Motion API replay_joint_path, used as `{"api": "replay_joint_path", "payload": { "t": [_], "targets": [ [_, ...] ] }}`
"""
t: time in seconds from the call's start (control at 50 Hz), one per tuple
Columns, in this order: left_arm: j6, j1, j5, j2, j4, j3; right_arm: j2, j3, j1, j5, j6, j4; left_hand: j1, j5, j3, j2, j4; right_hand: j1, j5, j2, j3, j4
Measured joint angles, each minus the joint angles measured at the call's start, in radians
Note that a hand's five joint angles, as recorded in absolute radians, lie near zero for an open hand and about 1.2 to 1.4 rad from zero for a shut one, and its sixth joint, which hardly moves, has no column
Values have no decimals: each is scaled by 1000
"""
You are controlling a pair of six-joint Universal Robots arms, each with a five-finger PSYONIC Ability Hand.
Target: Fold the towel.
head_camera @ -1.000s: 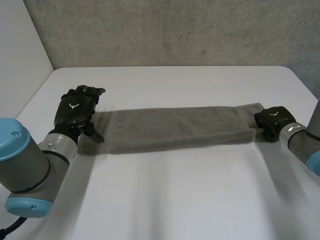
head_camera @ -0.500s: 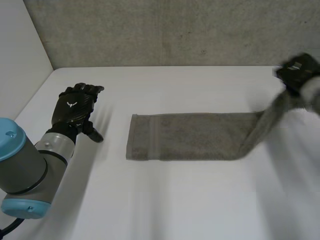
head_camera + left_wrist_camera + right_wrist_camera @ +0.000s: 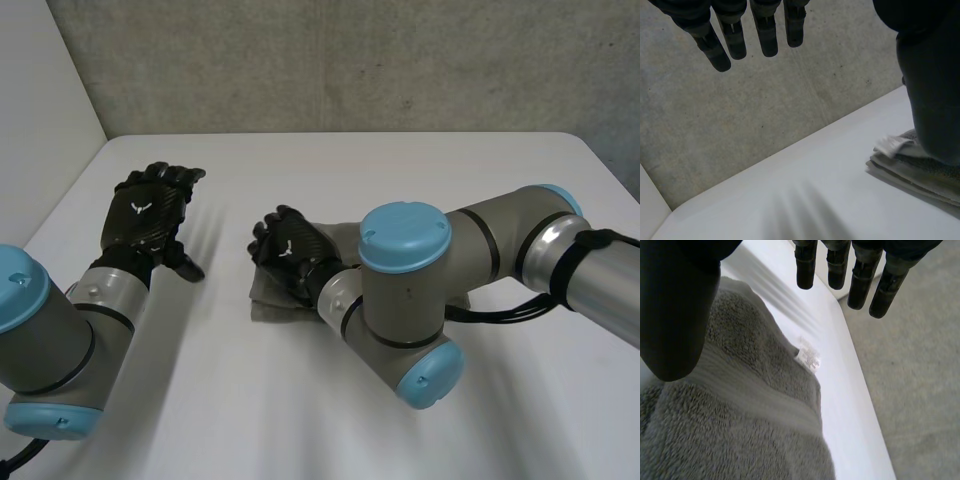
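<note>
- The towel, grey terry, lies on the white bench, a little toward 9 o'clock from the bench's middle. Its 9 o'clock end shows, while the stretch toward 3 o'clock is hidden under the right arm.
- From the left wrist the towel shows as several flat layers stacked one on another, with a small white label sticking out at the edge of the pile.
- From the right wrist the towel lies under the palm. The same label sits at the cloth's edge, beside bare bench.
- The right hand is over the towel's 9 o'clock end. I cannot tell whether it presses down on the cloth.
- Its fingers are straight and held wide of the thumb, and they grasp nothing. The fingertips reach past the towel's edge, and the thumb is above the pile.
- The left hand is at 9 o'clock from the towel and well apart from it, above bare bench.
- Its fingers are straight and relaxed, and hold nothing.
- The right arm comes in from 3 o'clock and bends back across the towel. The left arm comes in from 8 o'clock.
- A grey concrete wall stands beyond the bench at 12 o'clock.
</note>
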Motion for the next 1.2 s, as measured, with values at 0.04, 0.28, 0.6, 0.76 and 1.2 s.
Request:
{"api": "replay_joint_path", "payload": {
  "t": [0.04,0.28,0.6,0.76,1.2],
  "targets": [
    [1,-1,0,-2,1,-1,-22,20,-17,15,38,3,0,0,0,0,0,-4,0,0,0,0],
    [1,-4,1,-6,9,-6,-277,414,-280,14,289,-55,-1,0,0,0,0,-8,0,0,0,0],
    [4,-15,2,-32,45,-20,-304,653,-478,-62,299,-224,-2,0,0,0,0,740,738,740,729,718],
    [4,-14,2,-32,44,-20,-290,652,-492,-63,305,-246,-2,0,0,0,0,1051,1101,1067,1091,1087],
    [-7,-43,3,24,27,-2,-511,755,-754,-170,-46,3,-2,0,0,0,0,1060,1101,1067,1091,1089]
  ]
}}
